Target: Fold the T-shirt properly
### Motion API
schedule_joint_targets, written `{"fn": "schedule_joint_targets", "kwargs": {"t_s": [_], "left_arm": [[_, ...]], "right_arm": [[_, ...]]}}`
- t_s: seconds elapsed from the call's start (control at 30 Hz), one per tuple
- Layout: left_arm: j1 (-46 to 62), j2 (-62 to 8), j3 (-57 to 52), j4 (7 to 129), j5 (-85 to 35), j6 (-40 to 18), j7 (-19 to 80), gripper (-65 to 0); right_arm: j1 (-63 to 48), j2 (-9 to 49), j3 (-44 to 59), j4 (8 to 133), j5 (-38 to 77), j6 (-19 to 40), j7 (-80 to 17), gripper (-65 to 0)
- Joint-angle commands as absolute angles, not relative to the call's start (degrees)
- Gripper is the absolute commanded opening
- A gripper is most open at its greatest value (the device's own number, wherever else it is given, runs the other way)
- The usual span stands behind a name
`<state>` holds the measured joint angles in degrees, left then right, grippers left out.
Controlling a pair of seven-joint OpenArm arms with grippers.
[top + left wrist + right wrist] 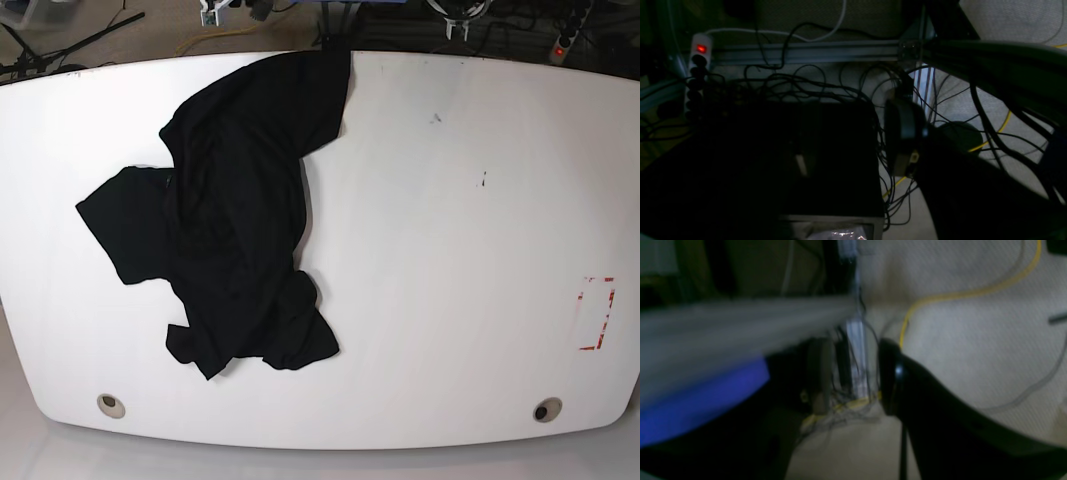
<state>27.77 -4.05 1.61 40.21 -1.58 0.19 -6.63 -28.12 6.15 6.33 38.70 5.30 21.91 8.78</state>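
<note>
The black T-shirt [240, 230] lies crumpled on the left half of the white table [450, 250], and one end reaches the far edge. No purple-blue neck patch shows. Neither gripper appears in the base view. My left gripper [853, 146] shows only in its dim wrist view, over the floor, with one dark finger [903, 133] plain and the other barely visible, set apart with nothing between. My right gripper [855, 380] is blurred, its fingers [890, 380] apart and empty, also over the floor. Both are away from the shirt.
A red tape mark [597, 313] sits near the table's right edge. Two round holes [111, 404] [546, 409] sit near the front edge. Under the left gripper lie tangled cables [826, 90], a power strip [698, 63], a metal frame rail [806, 51] and a yellow cable [960, 293].
</note>
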Motion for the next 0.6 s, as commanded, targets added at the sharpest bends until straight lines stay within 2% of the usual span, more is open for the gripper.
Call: {"fn": "schedule_joint_targets", "kwargs": {"t_s": [0.0,0.3,0.57], "left_arm": [[31.16,-4.18,1.54,44.18,-1.71,0.40,-6.99,-37.5],[45.32,-4.26,0.48,63.78,-1.71,0.40,-6.99,-37.5],[59.30,-5.85,-2.15,83.30,-1.71,0.40,-6.99,-37.5]], "right_arm": [[-31.69,6.37,6.81,44.35,5.76,22.37,9.27,-43.3],[-46.29,4.18,10.07,62.99,5.67,22.37,8.66,-43.3],[-58.51,4.00,10.24,81.80,7.78,22.81,1.89,-43.3]]}}
